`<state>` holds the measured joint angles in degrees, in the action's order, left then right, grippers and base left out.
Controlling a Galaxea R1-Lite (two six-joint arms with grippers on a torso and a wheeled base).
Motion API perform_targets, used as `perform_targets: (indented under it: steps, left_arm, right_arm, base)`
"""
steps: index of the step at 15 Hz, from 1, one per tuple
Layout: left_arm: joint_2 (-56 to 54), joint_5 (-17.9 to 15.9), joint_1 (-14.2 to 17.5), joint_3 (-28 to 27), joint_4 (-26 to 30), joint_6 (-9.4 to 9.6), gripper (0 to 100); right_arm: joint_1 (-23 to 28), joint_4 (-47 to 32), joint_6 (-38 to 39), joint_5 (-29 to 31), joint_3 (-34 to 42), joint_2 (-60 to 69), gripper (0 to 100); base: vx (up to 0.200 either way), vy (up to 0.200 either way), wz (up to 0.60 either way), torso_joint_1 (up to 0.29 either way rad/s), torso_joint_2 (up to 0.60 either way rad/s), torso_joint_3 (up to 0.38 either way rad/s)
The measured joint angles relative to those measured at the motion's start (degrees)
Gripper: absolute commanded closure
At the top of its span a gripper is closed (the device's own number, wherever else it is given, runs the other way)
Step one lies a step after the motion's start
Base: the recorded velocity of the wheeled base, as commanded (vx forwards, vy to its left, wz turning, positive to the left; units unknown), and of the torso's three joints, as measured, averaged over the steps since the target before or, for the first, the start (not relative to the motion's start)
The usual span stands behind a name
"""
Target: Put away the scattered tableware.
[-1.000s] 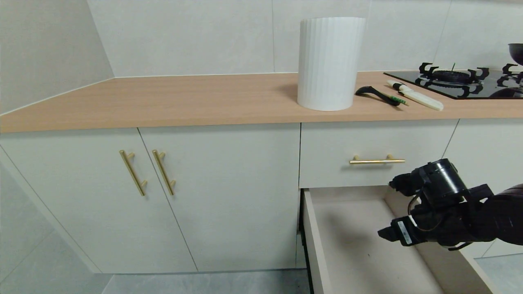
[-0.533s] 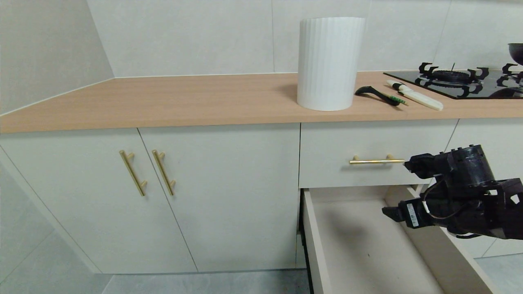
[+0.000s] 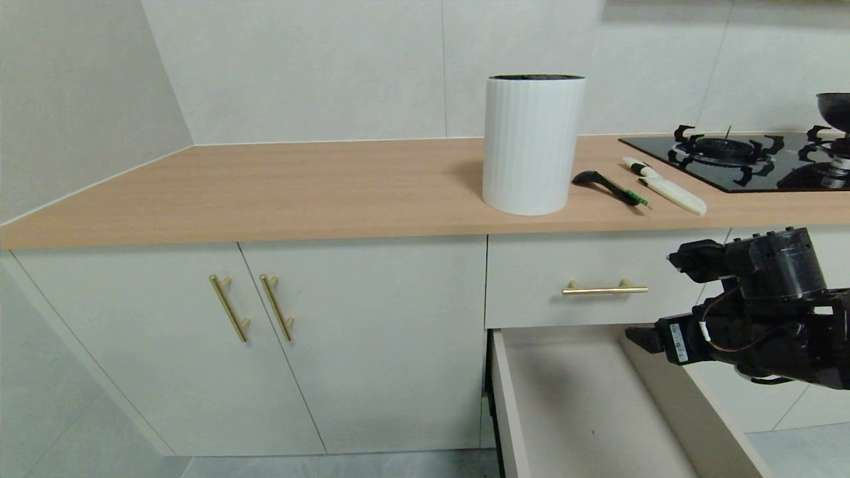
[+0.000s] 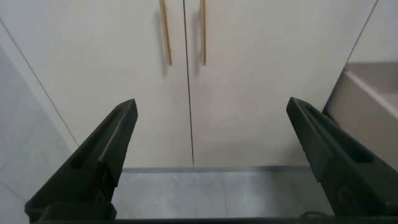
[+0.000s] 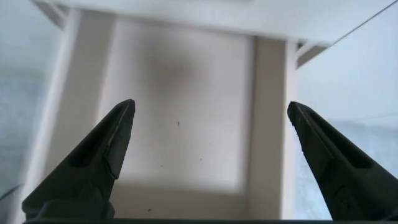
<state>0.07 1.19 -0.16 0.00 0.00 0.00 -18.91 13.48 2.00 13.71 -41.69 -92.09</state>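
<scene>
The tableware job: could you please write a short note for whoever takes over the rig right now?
Left gripper: open, holding nothing, facing the cabinet doors.
Right gripper: open, holding nothing, above the open drawer.
Black spoon and white knife lie on the countertop beside the white canister.
Done: drawer open. Left: put the utensils in the drawer, close it.

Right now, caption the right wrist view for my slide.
Right gripper, jaws open, above the pulled-out drawer.

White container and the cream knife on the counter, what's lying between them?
Head view: a black utensil with a green end lies between the white container and the cream knife.
</scene>
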Motion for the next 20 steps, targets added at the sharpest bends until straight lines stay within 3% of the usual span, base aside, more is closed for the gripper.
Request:
perform_targets:
  steps: [14, 20]
  left_arm:
    - [0.0, 0.0, 0.0, 0.0, 0.0, 0.00, 0]
    - [0.0, 0.0, 0.0, 0.0, 0.0, 0.00, 0]
  right_arm:
    - [0.4, 2.0, 0.0, -0.1, 0.0, -0.8, 0]
    - [0.8, 9.7, 0.0, -0.2, 0.7, -3.7, 0]
  base:
    - [0.000, 0.000, 0.00, 0.205, -0.49, -0.284]
    - [0.000, 0.000, 0.00, 0.057, -0.12, -0.068]
